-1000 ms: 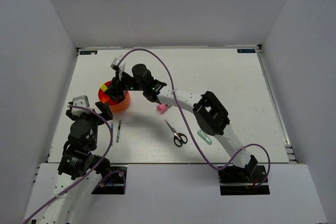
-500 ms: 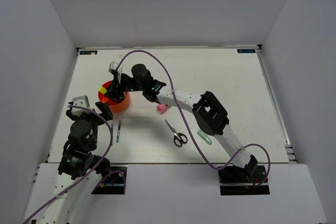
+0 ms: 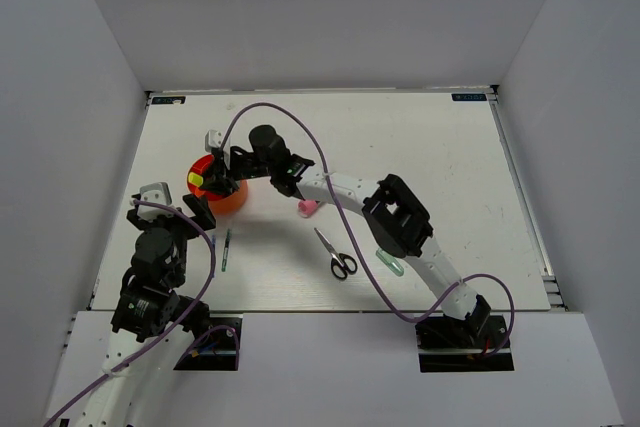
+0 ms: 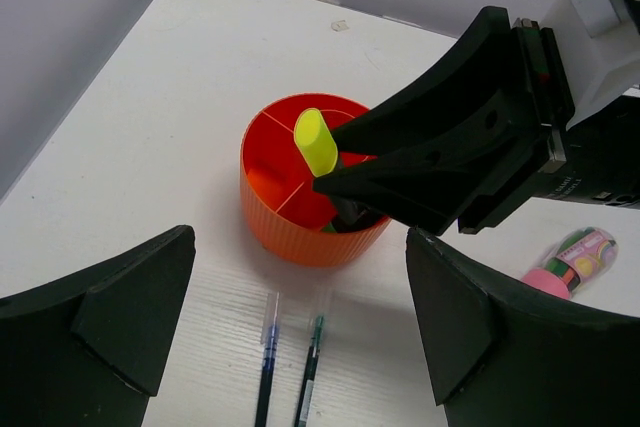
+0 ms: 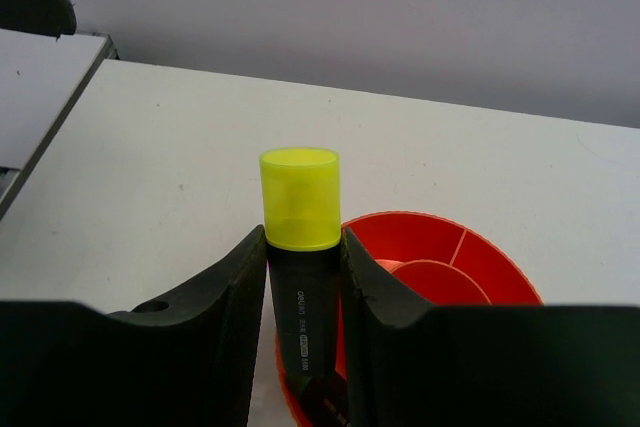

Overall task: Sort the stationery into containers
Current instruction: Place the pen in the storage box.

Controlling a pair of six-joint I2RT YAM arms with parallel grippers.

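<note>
Right arm stretched far left across tabletop (image 3: 420, 147). Right gripper (image 5: 300, 287) pinching yellow-capped black highlighter (image 5: 298, 197), cap up, lower end inside red-orange pot (image 4: 300, 237). Left gripper (image 4: 300, 327) spread wide, hovering near the pot.

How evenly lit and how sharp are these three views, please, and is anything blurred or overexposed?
Top external view: soft, even light, faint shadows, the red-orange pot crisp but small. Left wrist view: the left claw's fingers are dark, soft-edged foreground shapes; the yellow-capped highlighter is very bright at its cap. Right wrist view: the highlighter is sharp, the right claw's fingers near-black with little detail.
</note>
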